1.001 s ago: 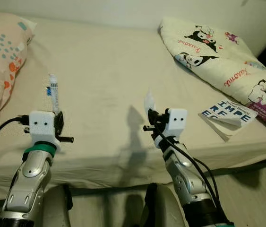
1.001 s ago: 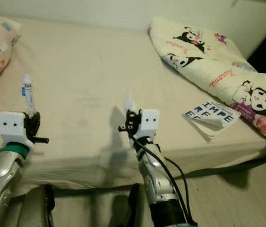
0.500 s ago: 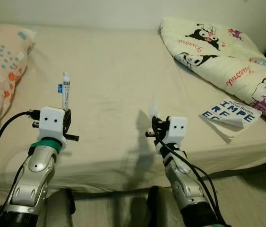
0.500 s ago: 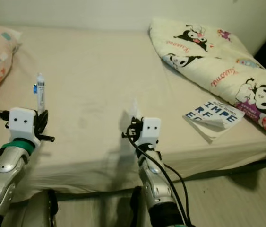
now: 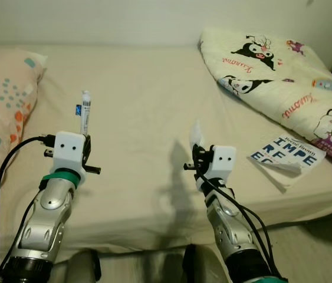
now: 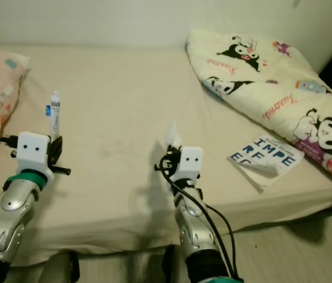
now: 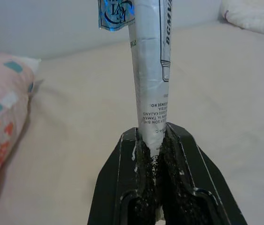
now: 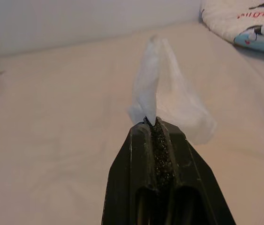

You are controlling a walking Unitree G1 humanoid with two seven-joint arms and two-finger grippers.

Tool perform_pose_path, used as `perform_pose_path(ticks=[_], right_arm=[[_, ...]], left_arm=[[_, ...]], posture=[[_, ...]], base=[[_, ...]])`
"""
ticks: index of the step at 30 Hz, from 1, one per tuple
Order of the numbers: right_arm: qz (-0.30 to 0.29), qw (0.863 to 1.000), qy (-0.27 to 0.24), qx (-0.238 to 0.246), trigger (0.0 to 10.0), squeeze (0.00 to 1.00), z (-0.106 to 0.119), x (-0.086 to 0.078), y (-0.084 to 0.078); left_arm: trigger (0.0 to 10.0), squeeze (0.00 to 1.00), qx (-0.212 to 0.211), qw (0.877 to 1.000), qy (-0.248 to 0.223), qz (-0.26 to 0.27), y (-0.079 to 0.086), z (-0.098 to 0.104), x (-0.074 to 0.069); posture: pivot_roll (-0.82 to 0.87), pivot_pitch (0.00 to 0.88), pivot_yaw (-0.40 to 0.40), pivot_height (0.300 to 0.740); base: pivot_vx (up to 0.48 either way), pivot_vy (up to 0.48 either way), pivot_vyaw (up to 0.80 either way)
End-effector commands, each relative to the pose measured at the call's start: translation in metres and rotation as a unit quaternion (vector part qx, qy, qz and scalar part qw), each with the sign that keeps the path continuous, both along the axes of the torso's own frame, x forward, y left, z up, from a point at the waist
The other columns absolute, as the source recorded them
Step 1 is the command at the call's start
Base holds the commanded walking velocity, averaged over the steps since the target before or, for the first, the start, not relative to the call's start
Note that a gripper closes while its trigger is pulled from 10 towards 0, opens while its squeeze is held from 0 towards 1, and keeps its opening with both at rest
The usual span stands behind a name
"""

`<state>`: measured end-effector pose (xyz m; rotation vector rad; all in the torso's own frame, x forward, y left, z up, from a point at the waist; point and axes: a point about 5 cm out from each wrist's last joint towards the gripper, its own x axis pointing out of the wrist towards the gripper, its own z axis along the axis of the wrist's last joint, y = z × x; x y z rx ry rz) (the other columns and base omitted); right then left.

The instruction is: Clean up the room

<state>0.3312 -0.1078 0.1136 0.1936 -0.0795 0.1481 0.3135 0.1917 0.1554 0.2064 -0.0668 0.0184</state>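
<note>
Now the left gripper [image 7: 151, 140] lifts higher, clamped on a tube [image 5: 85, 112]; the right gripper [image 8: 151, 124] pinches a wrapper [image 8: 162, 91]; both litter bits leave the bed [image 5: 142, 106].

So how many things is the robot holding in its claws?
2. The left claw pinches a white tube pointing up, above the bed. The right claw pinches a thin clear plastic scrap, also above the bed.
</note>
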Motion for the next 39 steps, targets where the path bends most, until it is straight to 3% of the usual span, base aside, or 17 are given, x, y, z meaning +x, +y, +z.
perform_pose_path(ticks=[1, 23, 31, 39], right_arm=[[-0.004, 1.0, 0.0, -0.003, 10.0, 0.0, -0.002, 0.0, 0.0], [-0.021, 1.0, 0.019, -0.014, 10.0, 0.0, -0.015, 0.0, -0.008], [-0.025, 0.999, 0.032, -0.014, 10.0, 0.0, -0.02, 0.0, -0.009], [-0.024, 0.999, 0.031, -0.009, 10.0, 0.0, -0.021, 0.0, -0.007]], left_arm=[[10.0, 0.0, 0.005, 1.0, 0.005, -0.003, -0.002, -0.004, 0.001], [10.0, 0.0, 0.008, 1.0, 0.021, 0.004, -0.005, -0.018, 0.0], [10.0, 0.0, 0.006, 1.0, 0.023, 0.009, -0.005, -0.021, 0.0], [10.0, 0.0, 0.004, 1.0, 0.024, 0.011, -0.006, -0.024, -0.001]], posture=[[0.16, 0.0, -0.039, 0.635], [0.16, 0.0, -0.032, 0.735], [0.16, 0.0, -0.033, 0.74], [0.16, 0.0, -0.035, 0.74]], base=[[0.0, 0.0, 0.0], [0.0, 0.0, 0.0], [0.0, 0.0, 0.0], [-0.337, 0.0, 0.0]])
